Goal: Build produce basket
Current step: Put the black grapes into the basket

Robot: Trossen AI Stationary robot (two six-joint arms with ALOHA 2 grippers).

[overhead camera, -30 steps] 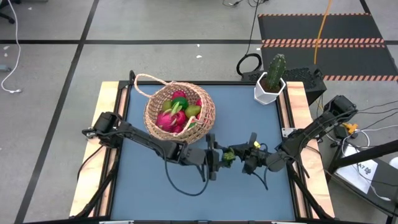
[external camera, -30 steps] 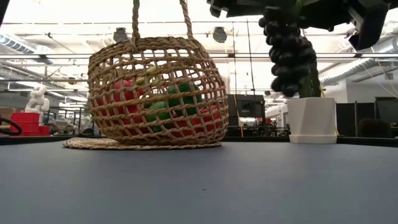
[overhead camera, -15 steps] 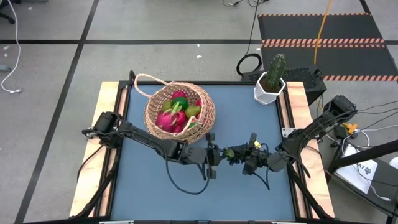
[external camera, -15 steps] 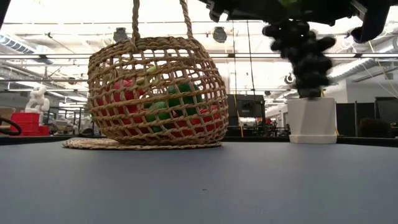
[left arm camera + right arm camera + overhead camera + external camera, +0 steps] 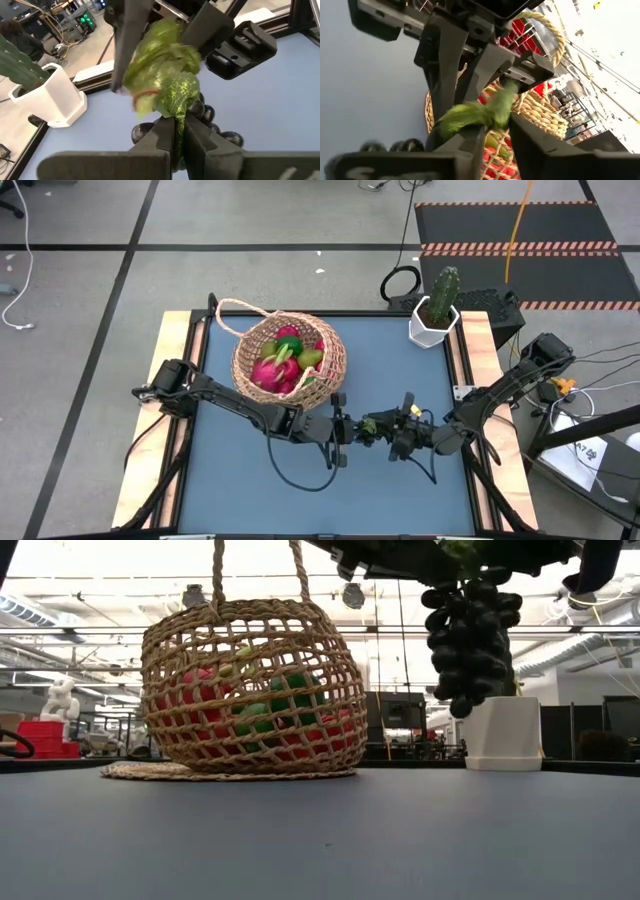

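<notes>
Midair, frame centre: left tool (image 5: 352, 427) clamped on dark grape bunch's (image 5: 470, 635) green leaf (right tool (image 5: 383, 428) slightly parted).

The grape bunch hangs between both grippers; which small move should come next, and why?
Probably the right gripper should open fully and back away. The left gripper is shut on the leaf of the grape bunch, which hangs above the table, and the basket lies on the left arm's side.

grape bunch (image 5: 470, 635): dark purple-black, veined green leaves between the fingers | basket (image 5: 290, 358): tan open weave | produce (image 5: 283, 362): pink, red, green | pot (image 5: 433, 326): white | table (image 5: 400, 370): blue
</notes>
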